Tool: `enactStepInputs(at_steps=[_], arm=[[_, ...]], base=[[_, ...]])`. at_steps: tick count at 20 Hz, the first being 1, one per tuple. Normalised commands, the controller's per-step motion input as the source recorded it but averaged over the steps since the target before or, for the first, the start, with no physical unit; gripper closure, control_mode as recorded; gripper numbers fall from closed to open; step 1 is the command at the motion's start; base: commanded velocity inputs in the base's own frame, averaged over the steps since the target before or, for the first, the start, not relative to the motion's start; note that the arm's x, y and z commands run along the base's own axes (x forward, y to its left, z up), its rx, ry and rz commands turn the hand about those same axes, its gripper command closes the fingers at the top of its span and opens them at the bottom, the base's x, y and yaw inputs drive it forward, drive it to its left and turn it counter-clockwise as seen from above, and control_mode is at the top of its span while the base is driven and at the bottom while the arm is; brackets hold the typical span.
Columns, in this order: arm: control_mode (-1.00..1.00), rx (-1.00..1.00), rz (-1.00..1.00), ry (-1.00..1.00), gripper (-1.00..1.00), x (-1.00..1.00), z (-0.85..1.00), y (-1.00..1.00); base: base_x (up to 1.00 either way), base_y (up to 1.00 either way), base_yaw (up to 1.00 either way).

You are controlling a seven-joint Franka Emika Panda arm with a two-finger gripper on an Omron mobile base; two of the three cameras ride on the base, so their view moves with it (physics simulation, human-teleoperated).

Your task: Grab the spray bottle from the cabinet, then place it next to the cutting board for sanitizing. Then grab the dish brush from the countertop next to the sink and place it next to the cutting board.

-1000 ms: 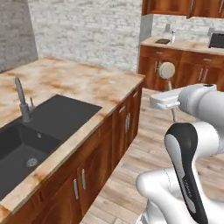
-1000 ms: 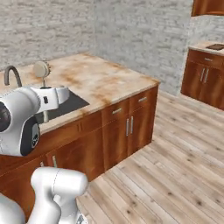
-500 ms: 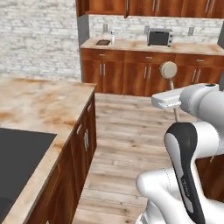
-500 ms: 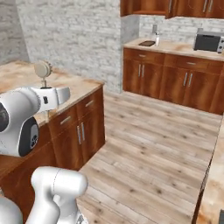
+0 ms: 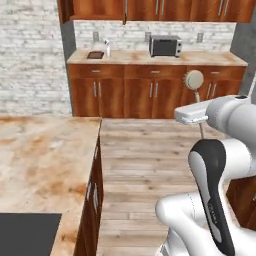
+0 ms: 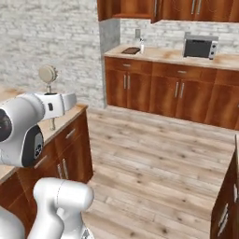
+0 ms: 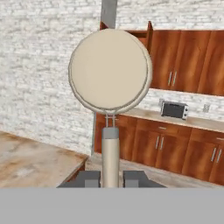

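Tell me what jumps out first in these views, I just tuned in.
The dish brush stands upright, its round cream head filling the hand view, its handle pinched between the fingers. On the far countertop stand a toaster oven and, near the left end, the spray bottle beside the cutting board.

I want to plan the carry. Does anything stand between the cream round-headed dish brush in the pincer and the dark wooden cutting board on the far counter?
Nothing visible: bare wood plank floor lies between the dish brush in the shut pincer and the cutting board by the white spray bottle.
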Motion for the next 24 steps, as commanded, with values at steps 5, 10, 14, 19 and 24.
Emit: enactStepInputs(at_steps=[5,10,14,19,24], arm=[[1.0,0.0,0.0,0.0,1.0,0.0,0.0,0.0],[1.0,0.0,0.0,0.0,1.0,0.0,0.0,0.0],[1.0,0.0,0.0,0.0,1.0,0.0,0.0,0.0],[1.0,0.0,0.0,0.0,1.0,0.0,0.0,0.0],[1.0,0.0,0.0,0.0,1.0,0.0,0.0,0.0]], base=[[1.0,-0.18,-0.3],[1.0,0.02,-0.33],[1.0,0.1,-0.29],[1.0,0.34,-0.17],[1.0,0.25,-0.04]])
